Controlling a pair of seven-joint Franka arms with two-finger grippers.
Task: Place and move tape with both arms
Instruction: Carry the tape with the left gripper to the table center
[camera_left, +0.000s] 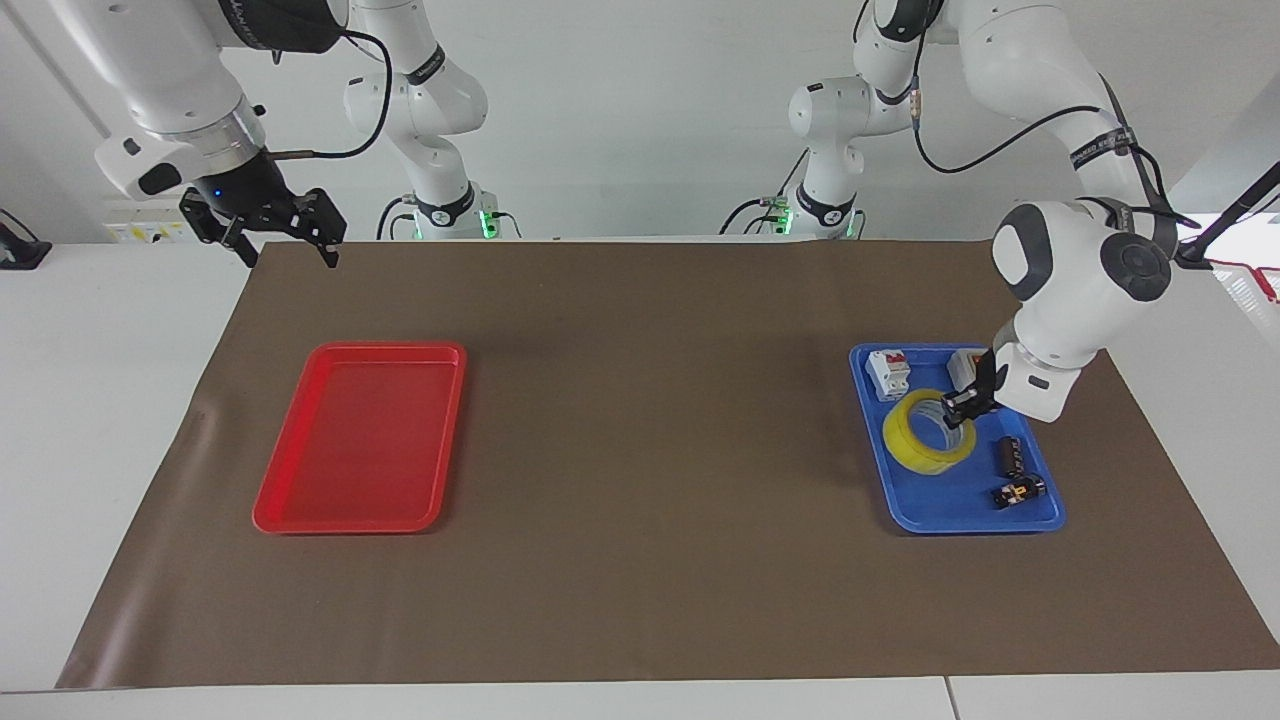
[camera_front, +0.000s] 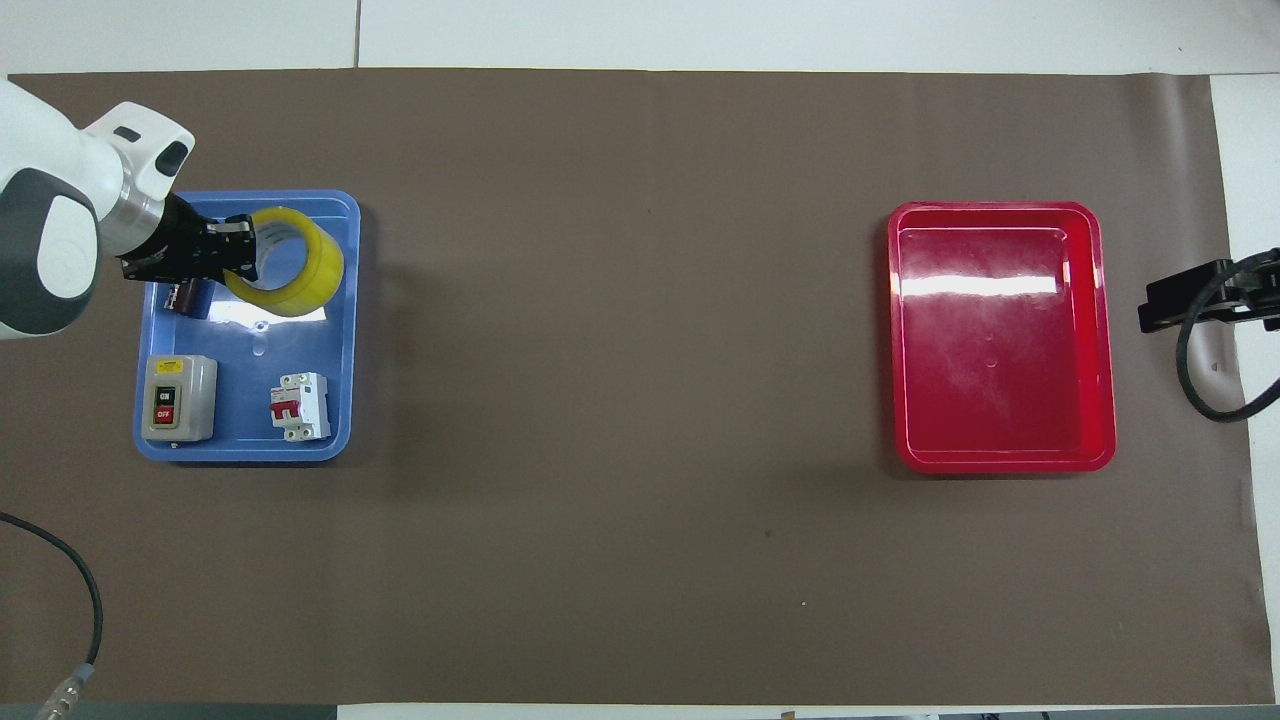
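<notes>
The left gripper (camera_left: 962, 404) is closed on the tape (camera_left: 926, 436), its fingers pinching the wall of the roll on the side toward the left arm's end of the table, one inside the ring and one outside. The roll hangs tilted in the grip, raised over the blue tray (camera_left: 935, 510), above the part of the tray's floor that lies away from the robots. In the overhead view the same gripper (camera_front: 238, 250) and tape (camera_front: 296, 268) show over the corner of the blue tray (camera_front: 345, 330) farthest from the robots, and a bright patch of bare tray floor lies under the roll.

Four other things lie in the blue tray. A grey switch box (camera_front: 177, 397) with ON and OFF buttons and a white circuit breaker (camera_front: 299, 405) with a red lever sit side by side along the tray's edge nearest the robots. A small black cylinder (camera_left: 1011, 453) and a small black and orange part (camera_left: 1018, 491) lie along the tray's edge toward the left arm's end of the table.

The blue tray stands on a brown mat (camera_left: 640, 420) near the mat's edge at the left arm's end. A red tray (camera_left: 365, 435) with nothing in it stands near the mat's edge at the right arm's end.

The right gripper (camera_left: 285, 243) waits in the air over the middle of the mat's edge at the right arm's end, fingers spread apart and holding nothing
</notes>
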